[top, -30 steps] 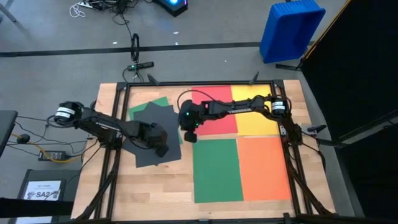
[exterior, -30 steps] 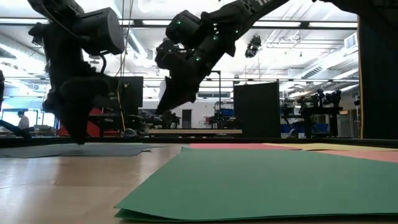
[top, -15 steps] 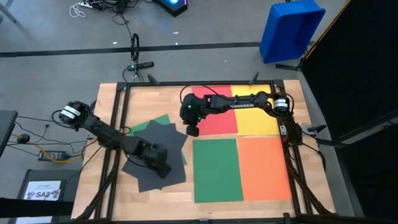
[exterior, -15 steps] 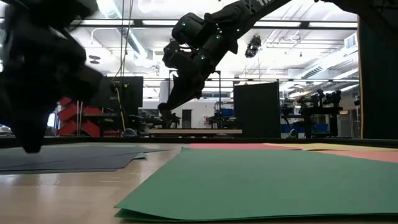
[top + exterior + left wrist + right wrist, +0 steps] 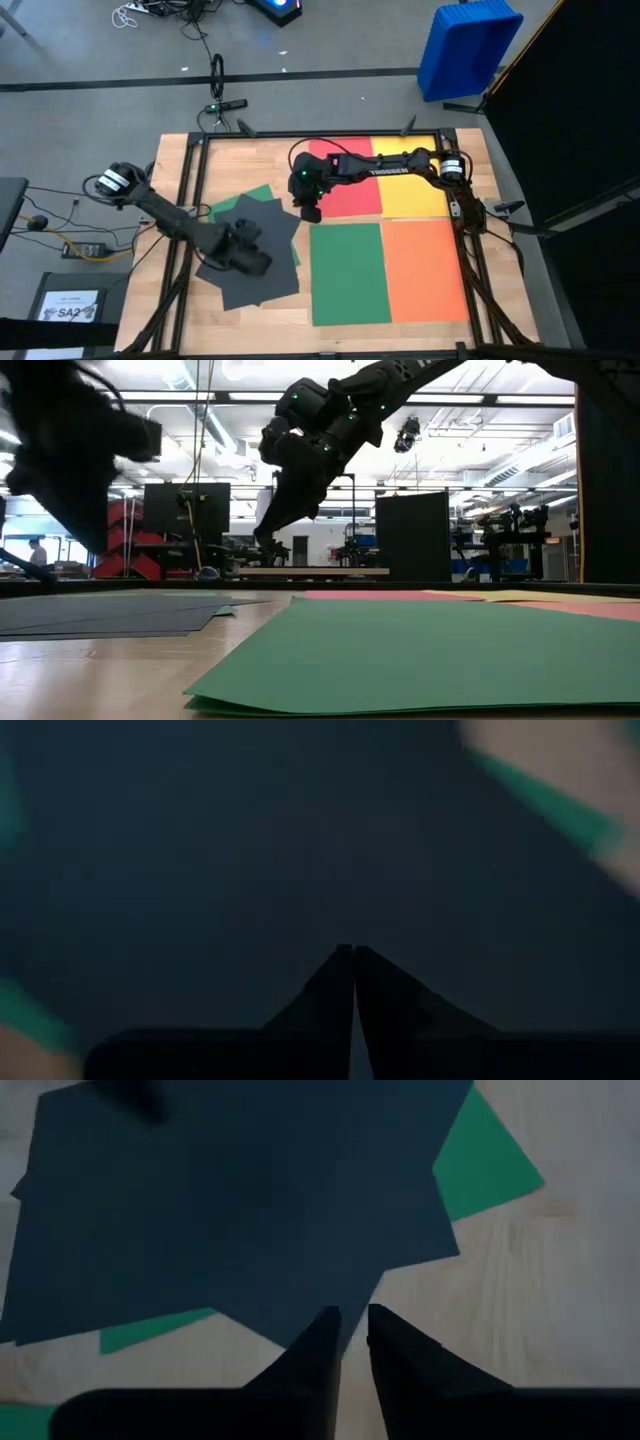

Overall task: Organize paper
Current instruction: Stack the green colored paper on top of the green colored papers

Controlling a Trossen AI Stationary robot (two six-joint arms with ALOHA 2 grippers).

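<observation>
Currently, item: loose pile of thin matte dark grey paper sheets (image 5: 250, 250) over a green sheet (image 5: 252, 194), at nine o'clock on the wooden worktop (image 5: 150, 300). Since a second ago the pile has been dragged toward six o'clock and turned, its corners now fanned out.

Left hand (image 5: 255, 262): fingers pressed together, tip down just above the dark pile; it has travelled with the sheets and now hovers over their six o'clock part.

Right hand (image 5: 311, 213): at centre, above the pile's three o'clock edge; fingers slightly apart, pinching nothing visible. It has drawn back a little toward twelve o'clock.

Sorted stock: red sheet (image 5: 355, 190), yellow sheet (image 5: 412, 190), large green sheet (image 5: 348, 272) and orange sheet (image 5: 424, 270), squared in a grid from twelve to four o'clock.

Assessment: the dark pile looks less tidy than before; squaring remains to be done.
</observation>
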